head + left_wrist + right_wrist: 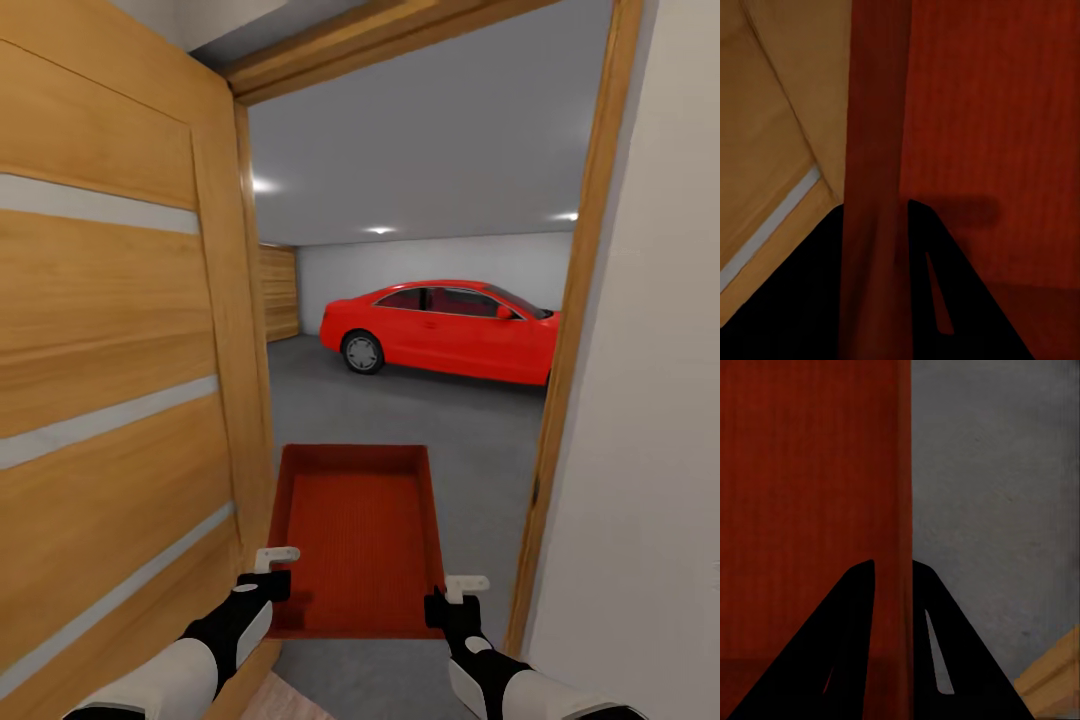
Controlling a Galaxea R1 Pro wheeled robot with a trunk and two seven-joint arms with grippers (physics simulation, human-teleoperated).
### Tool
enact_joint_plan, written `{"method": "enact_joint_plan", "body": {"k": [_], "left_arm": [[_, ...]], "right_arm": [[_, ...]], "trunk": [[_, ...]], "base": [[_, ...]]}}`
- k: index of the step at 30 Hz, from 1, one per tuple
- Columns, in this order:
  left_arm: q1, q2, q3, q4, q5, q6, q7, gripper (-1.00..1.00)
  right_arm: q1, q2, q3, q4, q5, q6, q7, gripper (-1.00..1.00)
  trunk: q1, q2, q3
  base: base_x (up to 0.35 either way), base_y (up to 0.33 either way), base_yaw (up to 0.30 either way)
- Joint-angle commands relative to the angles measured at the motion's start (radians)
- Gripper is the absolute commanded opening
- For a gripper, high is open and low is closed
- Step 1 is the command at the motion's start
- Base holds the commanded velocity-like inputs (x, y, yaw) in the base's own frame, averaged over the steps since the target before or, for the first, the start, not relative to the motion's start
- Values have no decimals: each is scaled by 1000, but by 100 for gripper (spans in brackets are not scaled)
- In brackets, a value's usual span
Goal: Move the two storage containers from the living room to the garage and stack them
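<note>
Robot stands in a doorway w/ the garage ahead. Storage container [358, 535], orange-red, is carried out front between both arms, above the dark grey floor [470, 430]. Left hand [268, 572] is clamped on the container's left wall; in the left wrist view the fingers [937, 285] straddle that wall. Right hand [452, 598] is clamped on the right wall, same straddle in its wrist view. Open wooden door [110, 380] just beside the container's left side. Door frame [565, 330] at right. Red car [445, 328] parked further in, well apart from the container.
</note>
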Motion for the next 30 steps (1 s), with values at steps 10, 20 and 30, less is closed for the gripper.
{"method": "enact_joint_plan", "body": {"k": [10,20,30], "left_arm": [[-1,1,88,-5,-5,9,11,-100],[-1,1,88,-4,-5,12,10,-100],[-1,0,88,-3,-5,11,10,-100]], "right_arm": [[0,-3,-32,1,-35,-8,-7,-100],[0,-3,-32,1,-32,-8,-7,-100],[0,-2,-32,1,-35,-8,-7,-100]], "trunk": [[0,-1,-2],[0,-1,-2],[0,-1,-2]], "base": [[182,172,-203],[233,225,-29],[242,226,-229]]}}
